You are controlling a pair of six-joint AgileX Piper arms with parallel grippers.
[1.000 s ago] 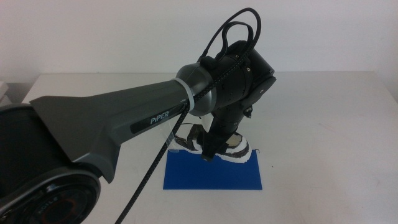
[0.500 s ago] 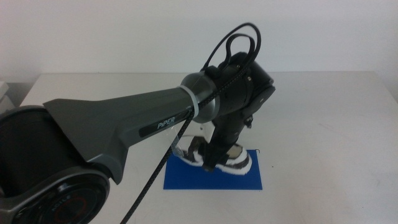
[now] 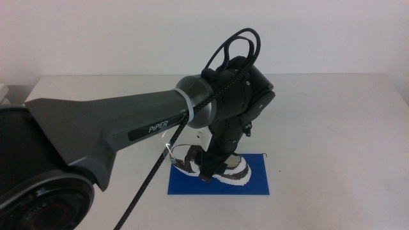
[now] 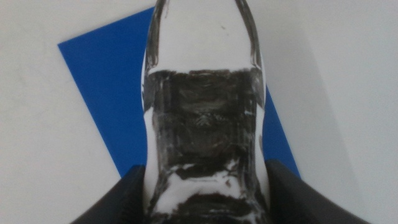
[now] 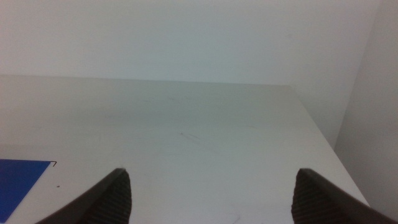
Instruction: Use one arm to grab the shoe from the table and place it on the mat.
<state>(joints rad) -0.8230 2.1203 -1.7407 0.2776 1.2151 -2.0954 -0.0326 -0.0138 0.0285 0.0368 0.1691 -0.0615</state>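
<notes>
My left arm (image 3: 128,124) reaches in from the left, and its gripper (image 3: 214,167) is shut on the shoe (image 3: 231,171), a white sneaker with black trim. The shoe is over the dark blue mat (image 3: 255,185), at or just above its surface; I cannot tell if it touches. In the left wrist view the shoe (image 4: 202,124) fills the middle between the two dark jaws of the left gripper (image 4: 202,199), with the mat (image 4: 106,81) beneath it. My right gripper (image 5: 214,199) is open and empty, well above the table to the right of the mat (image 5: 18,180).
The white-grey table (image 3: 332,128) stretches around the mat, with its far edge against a white wall. The left arm's black cable (image 3: 153,172) hangs down to the left of the shoe.
The left gripper has carried the shoe from the mat's back edge toward me and lower, so it now sits over the mat's middle. The right arm has not visibly moved.
</notes>
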